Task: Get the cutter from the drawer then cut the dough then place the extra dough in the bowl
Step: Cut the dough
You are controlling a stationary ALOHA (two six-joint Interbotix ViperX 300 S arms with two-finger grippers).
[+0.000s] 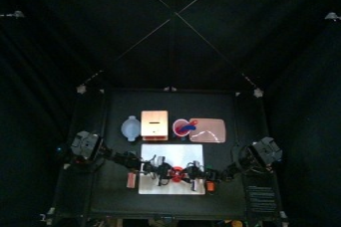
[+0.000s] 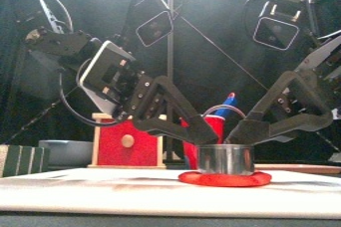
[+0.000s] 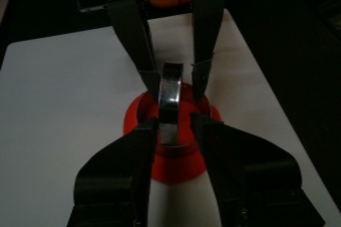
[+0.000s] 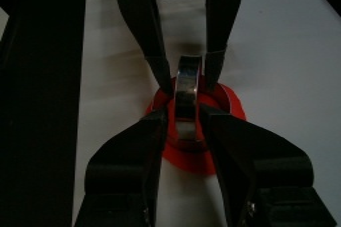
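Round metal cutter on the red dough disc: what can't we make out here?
- Wire handle of the round metal cutter: top view, too small.
- Cut depth in the red dough disc: front view, the cutter wall hides it.
- Contents of the blue-grey bowl: front view, its rim hides them; top view, too small.

The round metal cutter (image 2: 222, 158) stands upright on the flat red dough disc (image 2: 224, 179), between the 2 grippers, left gripper (image 3: 170, 131) and right gripper (image 4: 186, 121). The wooden box (image 2: 130, 141) and the blue-grey bowl (image 2: 60, 150) sit behind the left gripper.
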